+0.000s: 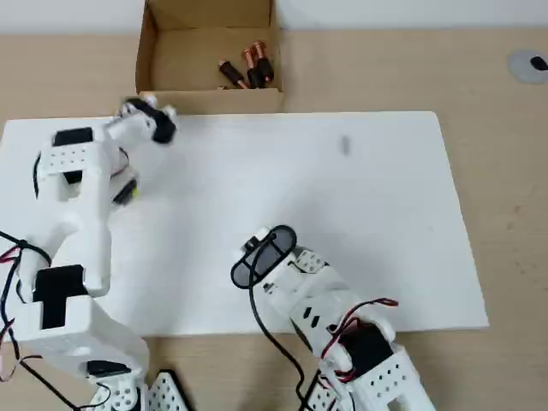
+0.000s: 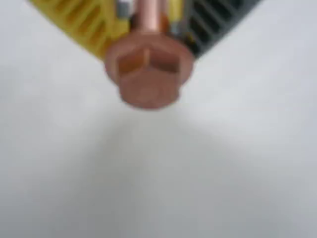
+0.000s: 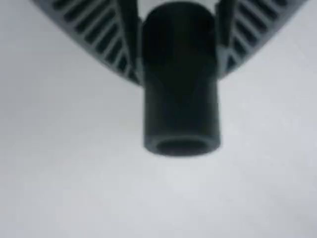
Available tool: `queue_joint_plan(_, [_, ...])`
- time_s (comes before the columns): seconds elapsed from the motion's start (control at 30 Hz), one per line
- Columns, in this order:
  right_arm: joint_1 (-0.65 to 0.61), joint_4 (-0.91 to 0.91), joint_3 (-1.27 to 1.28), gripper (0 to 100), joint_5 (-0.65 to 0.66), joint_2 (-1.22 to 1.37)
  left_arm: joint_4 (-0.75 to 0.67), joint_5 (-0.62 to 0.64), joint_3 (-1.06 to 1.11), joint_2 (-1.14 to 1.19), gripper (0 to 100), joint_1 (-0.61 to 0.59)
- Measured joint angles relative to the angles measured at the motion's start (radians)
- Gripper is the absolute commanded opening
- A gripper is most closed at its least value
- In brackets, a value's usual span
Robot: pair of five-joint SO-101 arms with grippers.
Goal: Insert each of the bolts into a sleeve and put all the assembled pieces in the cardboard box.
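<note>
The left gripper [image 2: 148, 22], over the left of the white mat [image 1: 360, 240], pinches a copper bolt [image 2: 148, 74] by its shank between a yellow and a dark finger, hex head sticking out. The right gripper [image 3: 178, 34], near the mat's near middle, clamps a black sleeve [image 3: 181, 99], open end outward. Assembled pieces [image 1: 248, 68] lie in the cardboard box [image 1: 150, 60] at the far side

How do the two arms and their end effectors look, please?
The left arm and right arm are white blocky shells with black motor blocks and red and black cables. The left end effector has one yellow ribbed finger and one dark one; the right end effector has dark grey ribbed fingers.
</note>
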Motion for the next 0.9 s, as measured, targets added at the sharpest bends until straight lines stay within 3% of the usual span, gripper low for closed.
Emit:
queue_joint_plan(0.3, [0.0, -0.028, 0.0, 1.1, 0.0, 0.0, -0.04, 0.491, -0.057, -0.279, 1, 0.216])
queue_joint_plan(0.5, [0.0, -0.206, 0.0, 1.2, 0.0, 0.0, -0.187, 0.861, 0.064, -0.511, 1, 0.319])
queue_joint_plan(0.73, [0.0, -0.463, 0.0, 1.1, -0.025, 0.0, -0.144, 0.924, 0.318, -0.789, 1, 0.361])
queue_joint_plan(0.9, [0.0, -0.552, 0.0, 1.1, -0.259, 0.0, -0.101, 0.931, 0.394, -1.079, 1, 0.373])
